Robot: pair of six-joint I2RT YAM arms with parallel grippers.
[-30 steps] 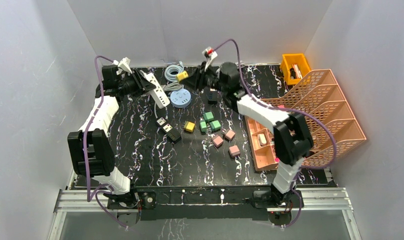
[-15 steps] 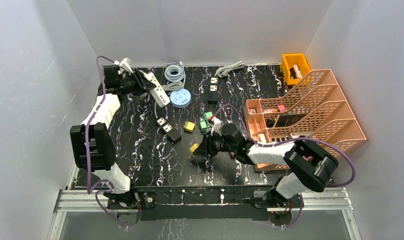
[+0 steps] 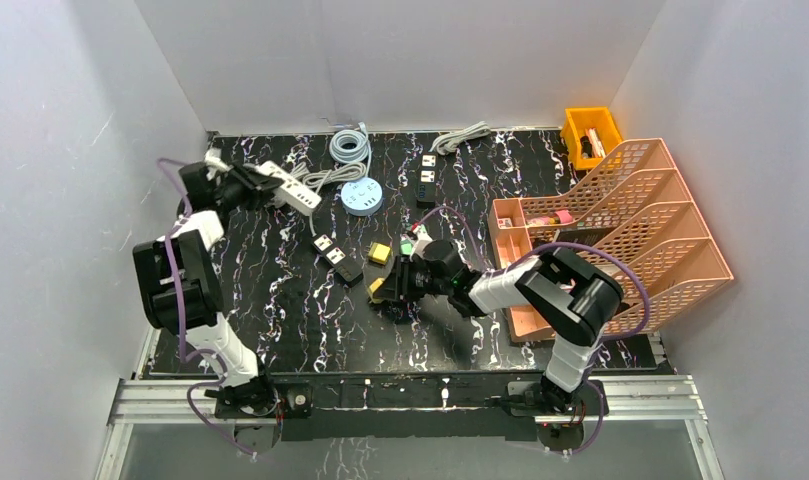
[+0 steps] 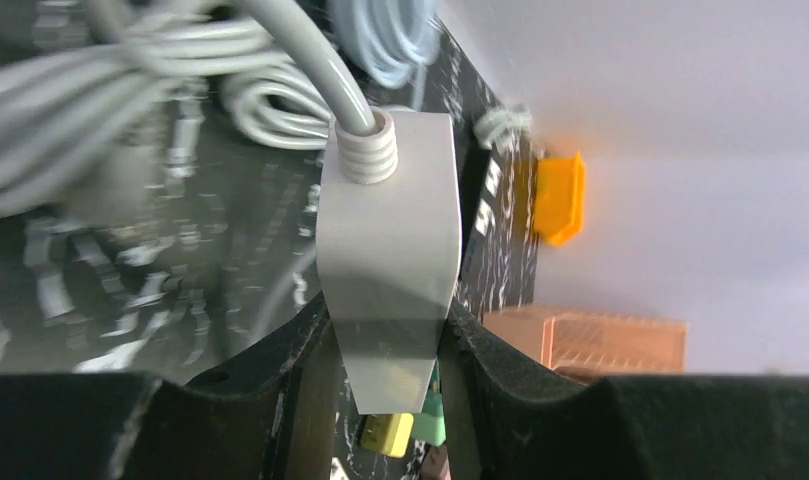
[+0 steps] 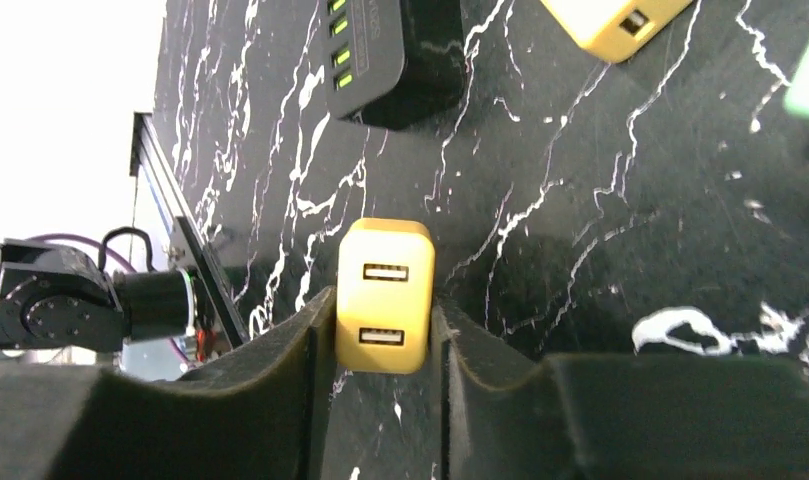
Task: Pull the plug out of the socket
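My left gripper (image 3: 242, 186) is shut on the cable end of the white power strip (image 3: 291, 191) at the table's back left. In the left wrist view the strip (image 4: 385, 220) sits between the left gripper's (image 4: 385, 375) pads, its grey cable (image 4: 310, 70) running up and away. My right gripper (image 3: 390, 290) is opening around a yellow two-port USB plug (image 3: 377, 287), apart from the strip and low over the front middle of the table. In the right wrist view the plug (image 5: 384, 290) is between the right gripper's (image 5: 384, 345) black pads, just above the marble top.
A round blue socket (image 3: 362, 197), a coiled grey cable (image 3: 350, 148) and black adapters (image 3: 427, 180) lie at the back. Black chargers (image 3: 335, 257) and a yellow cube (image 3: 379, 253) lie mid-table. A pink file rack (image 3: 620, 230) and an orange bin (image 3: 590, 135) stand on the right.
My right gripper carried the yellow plug from beside the power strip at the back down to the front middle of the table. My left gripper swung the strip leftward and lower.
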